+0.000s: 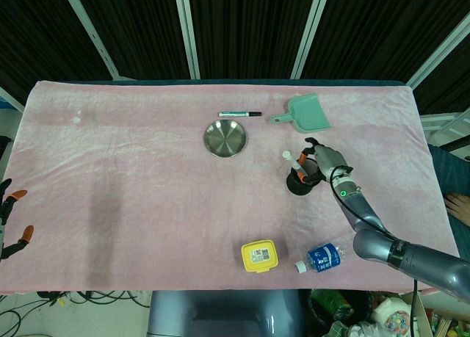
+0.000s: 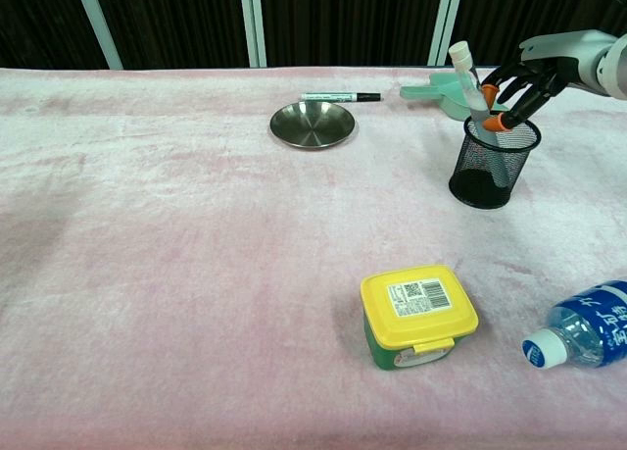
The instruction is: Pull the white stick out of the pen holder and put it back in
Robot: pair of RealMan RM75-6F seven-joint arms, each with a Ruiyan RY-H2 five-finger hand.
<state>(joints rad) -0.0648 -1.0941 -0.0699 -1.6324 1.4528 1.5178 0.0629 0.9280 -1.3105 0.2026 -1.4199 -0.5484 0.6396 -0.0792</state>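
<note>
A pink fleecy cloth (image 1: pixel 132 153) covers the surface, with black ribbed wall panels (image 1: pixel 242 29) and pale diagonal struts (image 1: pixel 187 29) behind

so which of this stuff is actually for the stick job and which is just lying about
For the job:
- white stick, leaning in the holder
- black mesh pen holder
- right robot hand, fingers around the stick above the holder rim

Just lying about:
- steel dish
- marker pen
- green dustpan
- yellow-lidded tub
- water bottle, on its side
</note>
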